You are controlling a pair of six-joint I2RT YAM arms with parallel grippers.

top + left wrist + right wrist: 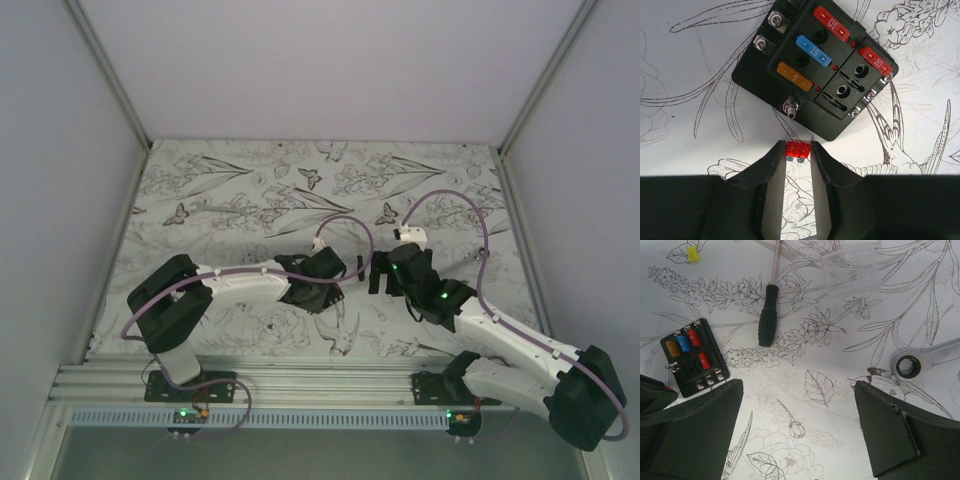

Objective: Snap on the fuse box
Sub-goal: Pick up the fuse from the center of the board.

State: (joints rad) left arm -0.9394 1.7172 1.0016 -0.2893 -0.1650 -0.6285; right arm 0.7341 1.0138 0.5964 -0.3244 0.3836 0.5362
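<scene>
The fuse box (815, 65) is a black square block lying flat on the patterned mat. It holds two red fuses, a blue one and an orange one, and two slots are bare. It also shows at the left of the right wrist view (692, 360). My left gripper (798, 150) is shut on a small red fuse (798, 149), pinched at the fingertips just short of the box's near edge. My right gripper (796, 385) is wide open and empty over bare mat, to the right of the box. In the top view the left gripper (343, 272) and right gripper (380, 272) face each other at mid-table.
A black-handled screwdriver (768, 315) lies beyond the box. A clear plastic cover (851, 270) lies further right. A metal ring wrench (920, 362) lies at the right. A loose yellow fuse (692, 253) sits just beyond the box. White walls enclose the table (250, 200).
</scene>
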